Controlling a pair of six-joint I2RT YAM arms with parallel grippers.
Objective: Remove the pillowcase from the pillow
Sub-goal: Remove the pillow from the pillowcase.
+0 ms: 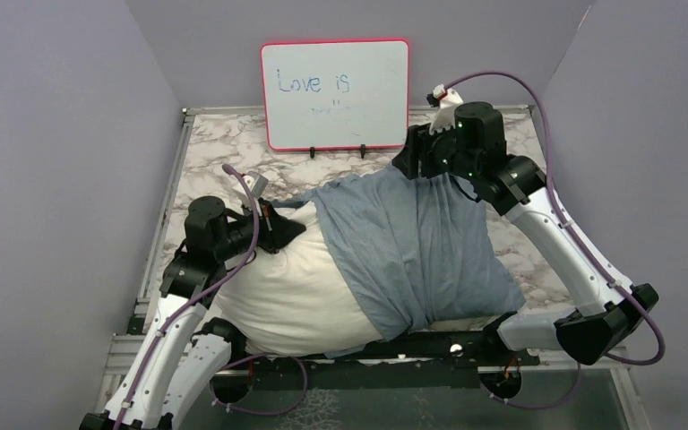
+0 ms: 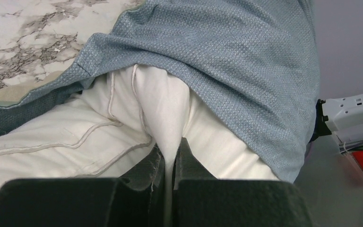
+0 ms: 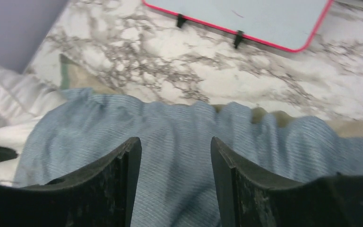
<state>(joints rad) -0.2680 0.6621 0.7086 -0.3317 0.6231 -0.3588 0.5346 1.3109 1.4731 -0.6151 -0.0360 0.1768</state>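
Left claw [image 2: 172, 149] is clamping a fold of the soft pillow [image 2: 160, 99]; right claw [image 3: 176, 144] is hovering open over the limp pillowcase [image 1: 421, 246] covering its right half. I'm judging the bunched far edge the best hold.

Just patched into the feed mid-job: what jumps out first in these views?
A big white pillow fills the middle of the marble table, the blue-grey pillowcase covering only its right half. The left hand is shut on a pinch of the pillow's bare left end; the right hand stands open over the pillowcase's far edge. Behind them, a red-framed whiteboard reads "Love is".
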